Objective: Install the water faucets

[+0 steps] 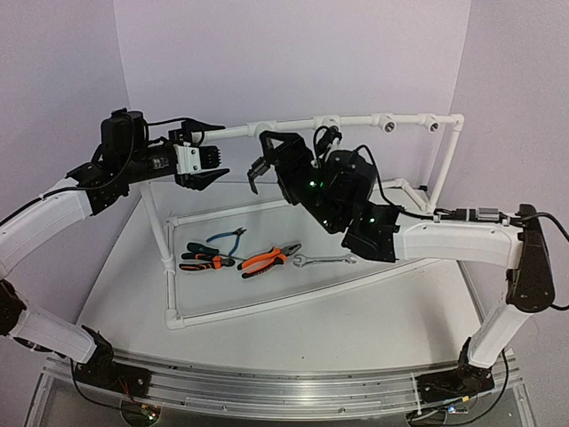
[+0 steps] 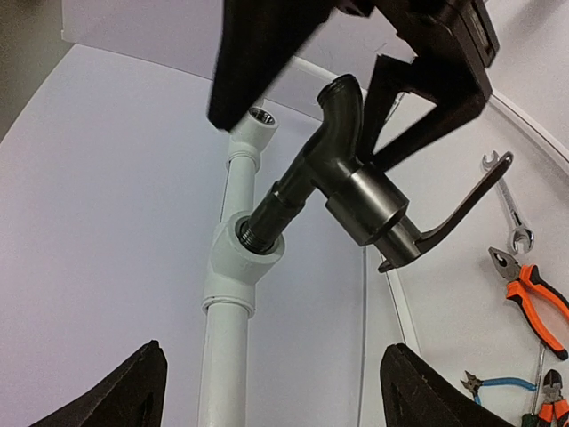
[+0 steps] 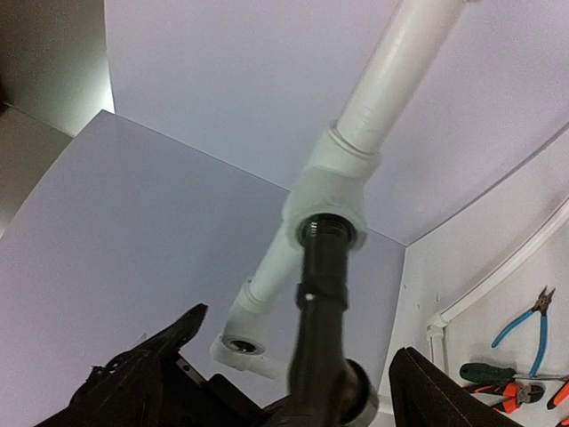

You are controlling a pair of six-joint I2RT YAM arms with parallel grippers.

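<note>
The dark grey tap (image 2: 356,191) stands with its threaded end in a white tee fitting (image 2: 238,258) on the top pipe of the frame, lever handle pointing down to the right. It also shows in the right wrist view (image 3: 322,294) and, small, in the top view (image 1: 256,169). My right gripper (image 1: 267,151) (image 3: 298,374) is open, its fingers (image 2: 258,53) standing either side of the tap's spout and body. My left gripper (image 1: 220,151) (image 2: 276,382) is open and empty, just left of the tap and facing the fitting.
The white pipe frame (image 1: 169,240) stands on the table, with open fittings (image 1: 388,124) along its top bar and one (image 2: 260,120) beside the tap. Inside it lie orange pliers (image 1: 269,259), a silver wrench (image 1: 324,261), blue cutters (image 1: 227,238) and a dark-handled tool (image 1: 204,258).
</note>
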